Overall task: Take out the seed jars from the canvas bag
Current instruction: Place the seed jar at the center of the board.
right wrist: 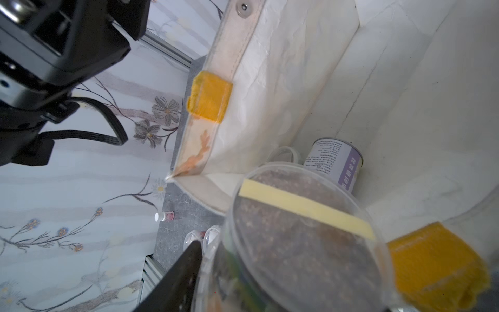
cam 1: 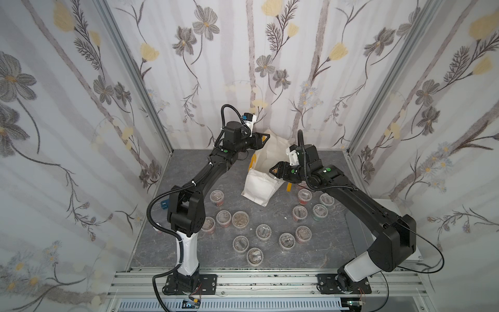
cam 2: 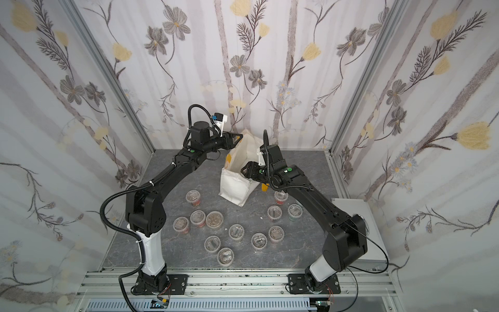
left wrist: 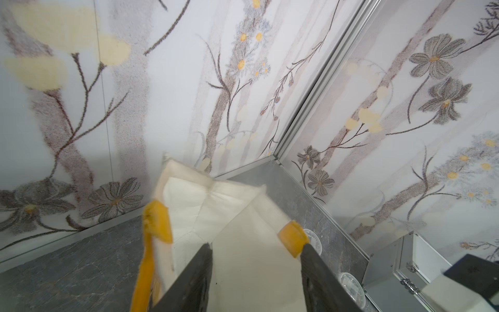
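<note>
Upper centre: left gripper (cam 1: 263, 139) hangs above the far rim of the canvas bag (cam 1: 259, 186). The jaws are too small to read in both top views. In the left wrist view, both fingers (left wrist: 199, 272) are cut off by the bottom edge. They stand well apart with only bag cloth behind the gap. One tip is just beside a yellow patch (left wrist: 293, 239); I cannot tell if they touch.

Lower centre: a dozen or so seed jars (cam 1: 263, 231) stand loose on the grey table (cam 1: 324, 254). Their label text is not legible. The leftmost jar (cam 1: 208, 224) is beside the left arm (cam 1: 186, 205).

Centre: the bag sits slumped, with its mouth partly covered by the right gripper (cam 1: 275, 170).

Right wrist view: the held jar (right wrist: 305, 235) fills the lower right, blurred, with brown grain under a clear lid. One finger (right wrist: 183, 275) presses its side and the other is hidden behind it, so the jaws are closed on this jar. Deeper in the bag, a can (right wrist: 334, 162) with a white-and-purple label is partly masked. A clear rim (right wrist: 283, 154) shows beside it, and I cannot tell what it belongs to.

Right: a metal case (cam 2: 359, 232) is mostly under the right arm (cam 2: 324, 213).
</note>
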Robot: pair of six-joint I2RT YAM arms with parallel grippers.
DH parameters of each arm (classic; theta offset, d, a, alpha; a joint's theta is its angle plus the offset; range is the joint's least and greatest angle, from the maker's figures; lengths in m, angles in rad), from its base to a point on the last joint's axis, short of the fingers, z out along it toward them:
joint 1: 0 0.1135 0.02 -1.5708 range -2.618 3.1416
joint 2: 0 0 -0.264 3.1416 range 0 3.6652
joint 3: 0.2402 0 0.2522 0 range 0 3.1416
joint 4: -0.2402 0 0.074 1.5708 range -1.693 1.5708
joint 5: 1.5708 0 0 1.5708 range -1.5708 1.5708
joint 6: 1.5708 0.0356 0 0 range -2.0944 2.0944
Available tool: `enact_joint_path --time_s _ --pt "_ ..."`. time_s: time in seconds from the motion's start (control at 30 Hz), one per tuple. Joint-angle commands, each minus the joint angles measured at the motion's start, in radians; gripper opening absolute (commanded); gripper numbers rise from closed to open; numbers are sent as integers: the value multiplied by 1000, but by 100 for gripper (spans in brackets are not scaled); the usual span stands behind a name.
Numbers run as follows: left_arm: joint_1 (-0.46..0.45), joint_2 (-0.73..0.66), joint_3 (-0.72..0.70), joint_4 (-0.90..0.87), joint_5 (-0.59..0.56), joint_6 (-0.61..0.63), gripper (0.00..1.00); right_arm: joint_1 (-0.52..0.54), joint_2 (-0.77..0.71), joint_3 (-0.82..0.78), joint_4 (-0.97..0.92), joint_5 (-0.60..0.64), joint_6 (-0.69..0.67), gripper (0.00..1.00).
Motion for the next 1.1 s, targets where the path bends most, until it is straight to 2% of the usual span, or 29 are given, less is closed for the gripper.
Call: enact_joint_path --time_s 0.0,0.1,0.23,0.33,0.4,0.47,0.53,0.73,0.83,0.97,1.07 --pt "3 -77 -32 17 44 34 61 -1 -29 32 -46 -75 -35 59" --pt "7 -175 -109 3 111 93 66 0 -59 37 -96 -110 -58 59" --pt "7 -333 -271 5 278 218 70 2 -95 18 -153 -183 -72 59" --pt "2 -461 -426 -3 391 319 74 7 -149 -20 -179 -232 -141 58" --pt "-18 -556 -541 -40 455 454 81 16 -178 -77 -178 -251 -188 58" --pt "-58 -642 -645 -120 489 644 92 32 -198 -136 -161 -282 -216 58" --pt "-96 -684 -708 -212 484 762 99 58 -213 -186 -141 -306 -243 58" --pt "-173 -740 -798 -373 471 883 100 123 -213 -258 -117 -358 -287 58" --pt "-193 -735 -807 -441 413 952 100 134 -201 -263 -129 -380 -310 58" --pt "-229 -733 -856 -370 249 982 100 156 -174 -263 -158 -415 -342 58" --pt "-241 -728 -873 -310 208 952 100 169 -163 -271 -168 -433 -346 58"
